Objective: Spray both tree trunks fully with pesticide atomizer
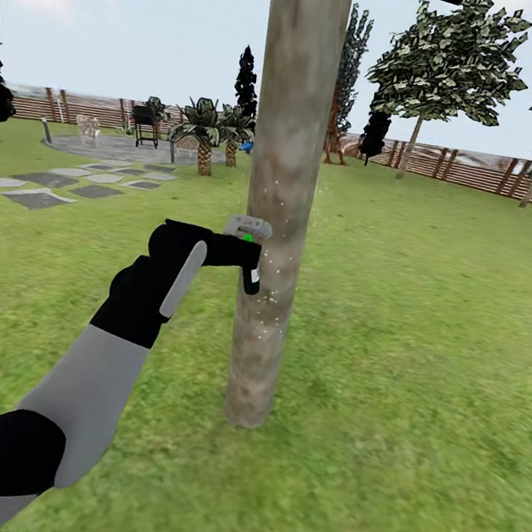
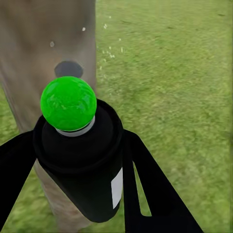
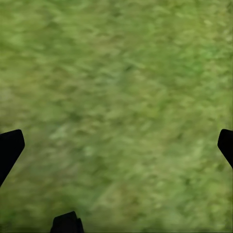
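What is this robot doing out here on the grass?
Its left gripper holds the pesticide atomizer up against the near tree trunk, green dot lit, with tiny white specks flecking the bark and the air beside it. So it appears to be spraying that trunk. The second broadleaf tree stands farther back near the fence. The right gripper hangs open over the lawn.

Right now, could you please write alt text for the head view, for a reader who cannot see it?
The left end effector holds the pesticide atomizer against a grey-brown tree trunk flecked with white specks, on a green lawn. Behind stand a second tree, short palms, a stone path and a wooden fence.
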